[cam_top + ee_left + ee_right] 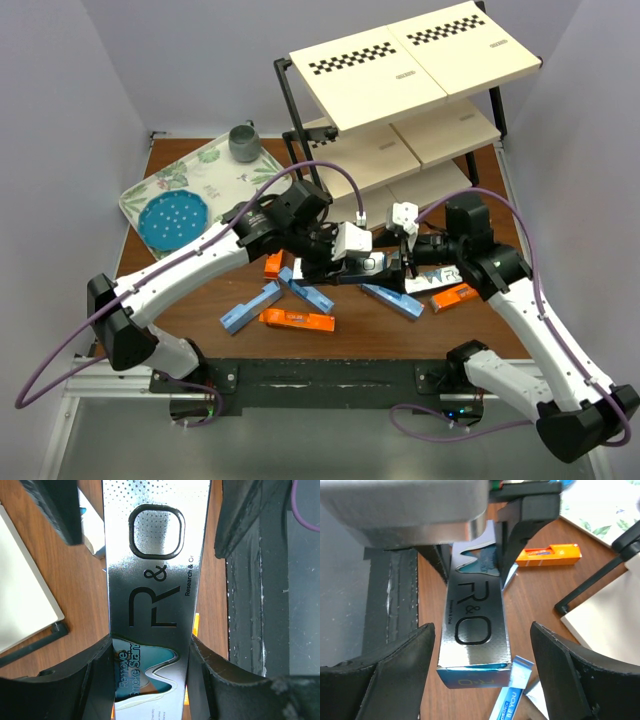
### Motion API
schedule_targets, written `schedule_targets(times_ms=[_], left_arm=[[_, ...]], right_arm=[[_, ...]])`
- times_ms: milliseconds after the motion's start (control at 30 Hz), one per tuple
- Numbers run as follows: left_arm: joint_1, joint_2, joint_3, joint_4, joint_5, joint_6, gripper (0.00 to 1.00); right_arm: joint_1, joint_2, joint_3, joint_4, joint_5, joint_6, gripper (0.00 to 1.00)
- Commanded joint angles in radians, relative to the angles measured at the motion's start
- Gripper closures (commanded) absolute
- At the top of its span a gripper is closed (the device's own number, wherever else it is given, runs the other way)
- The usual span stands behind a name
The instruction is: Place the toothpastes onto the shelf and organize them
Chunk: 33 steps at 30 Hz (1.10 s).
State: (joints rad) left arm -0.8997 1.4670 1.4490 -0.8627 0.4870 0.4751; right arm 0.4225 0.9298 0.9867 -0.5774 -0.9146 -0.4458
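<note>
A silver carton lettered "R&O" (368,265) is held above the table between both arms. My left gripper (335,262) is shut on one end of it; in the left wrist view both jaws (150,646) press the carton's sides (155,555). My right gripper (400,258) is open, its fingers spread wide on either side of the carton's other end (475,630) without touching it (482,629). Other toothpastes lie on the table, three orange (296,319) and three blue (250,307) among them. The shelf (400,80) stands at the back right with nothing on the boards that show.
A leaf-patterned white tray (215,175) at the back left holds a teal disc (172,218) and a grey cup (243,142). The shelf's black foot and lowest board (615,620) lie close beside the grippers. An orange carton (550,555) and a blue one (512,700) lie under them.
</note>
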Motion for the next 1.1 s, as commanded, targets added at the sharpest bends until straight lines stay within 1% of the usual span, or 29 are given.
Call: schedule_targets(times_ms=[0, 100, 200, 233, 267, 333, 367, 433, 467, 500, 533, 567, 600, 667, 700, 767, 800, 900, 933, 967, 1000, 1033, 1067], left_arm=[[-0.004, -0.023, 0.060, 0.033, 0.022, 0.026, 0.91], [-0.004, -0.030, 0.063, 0.036, 0.027, 0.033, 0.91], [-0.004, -0.030, 0.065, 0.031, 0.030, 0.039, 0.91], [-0.004, -0.030, 0.065, 0.030, 0.036, 0.042, 0.91], [-0.004, -0.031, 0.062, 0.033, 0.041, 0.043, 0.91], [-0.004, -0.034, 0.054, 0.037, 0.044, 0.045, 0.91], [-0.004, -0.036, 0.053, 0.039, 0.044, 0.045, 0.91], [-0.004, -0.036, 0.042, 0.042, 0.041, 0.046, 0.89], [-0.004, -0.037, 0.039, 0.044, 0.036, 0.048, 0.88], [-0.004, -0.040, 0.036, 0.045, 0.035, 0.046, 0.83], [-0.004, -0.042, 0.027, 0.050, 0.029, 0.046, 0.77], [-0.004, -0.049, 0.022, 0.063, 0.024, 0.040, 0.71], [-0.004, -0.054, 0.017, 0.073, 0.019, 0.036, 0.54], [-0.004, -0.074, 0.001, 0.099, 0.006, 0.022, 0.39], [-0.004, -0.083, -0.009, 0.108, -0.001, 0.017, 0.28], [-0.004, -0.118, -0.042, 0.149, -0.033, 0.004, 0.22], [-0.004, -0.132, -0.058, 0.169, -0.053, -0.006, 0.14], [-0.002, -0.207, -0.131, 0.258, -0.158, -0.050, 0.11], [-0.002, -0.230, -0.178, 0.292, -0.242, -0.085, 0.09], [-0.001, -0.287, -0.206, 0.371, -0.289, -0.104, 0.08], [0.001, -0.316, -0.237, 0.420, -0.341, -0.130, 0.08], [0.001, -0.350, -0.307, 0.524, -0.454, -0.185, 0.07], [0.001, -0.420, -0.347, 0.574, -0.517, -0.213, 0.07]], right_arm=[[0.021, 0.007, 0.030, -0.044, -0.001, -0.039, 0.21], [0.038, 0.007, 0.033, -0.074, 0.042, -0.059, 0.24], [0.044, -0.008, 0.027, -0.059, 0.062, -0.054, 0.28], [0.044, -0.008, 0.026, -0.055, 0.065, -0.050, 0.30], [0.045, -0.006, 0.023, -0.050, 0.066, -0.048, 0.35], [0.045, -0.002, 0.017, -0.039, 0.066, -0.039, 0.39], [0.047, -0.002, 0.014, -0.033, 0.066, -0.034, 0.43], [0.047, -0.008, 0.003, -0.001, 0.060, -0.015, 0.46], [0.047, -0.011, -0.002, 0.025, 0.056, -0.005, 0.51], [0.047, -0.014, -0.006, 0.036, 0.054, 0.008, 0.54], [0.047, -0.019, -0.014, 0.043, 0.056, 0.012, 0.61], [0.047, -0.019, -0.017, 0.050, 0.060, 0.013, 0.64], [0.047, -0.019, -0.022, 0.051, 0.068, 0.015, 0.66], [0.045, -0.023, -0.039, 0.056, 0.098, 0.021, 0.71], [0.047, -0.026, -0.048, 0.059, 0.106, 0.036, 0.72], [0.045, -0.031, -0.075, 0.067, 0.129, 0.058, 0.74], [0.047, -0.037, -0.083, 0.070, 0.141, 0.079, 0.75], [0.045, -0.058, -0.118, 0.103, 0.227, 0.139, 0.79], [0.045, -0.066, -0.141, 0.116, 0.259, 0.156, 0.81], [0.045, -0.075, -0.155, 0.134, 0.291, 0.180, 0.82], [0.044, -0.097, -0.170, 0.177, 0.363, 0.218, 0.82], [0.044, -0.106, -0.202, 0.201, 0.394, 0.238, 0.83], [0.044, -0.117, -0.220, 0.255, 0.436, 0.261, 0.83]])
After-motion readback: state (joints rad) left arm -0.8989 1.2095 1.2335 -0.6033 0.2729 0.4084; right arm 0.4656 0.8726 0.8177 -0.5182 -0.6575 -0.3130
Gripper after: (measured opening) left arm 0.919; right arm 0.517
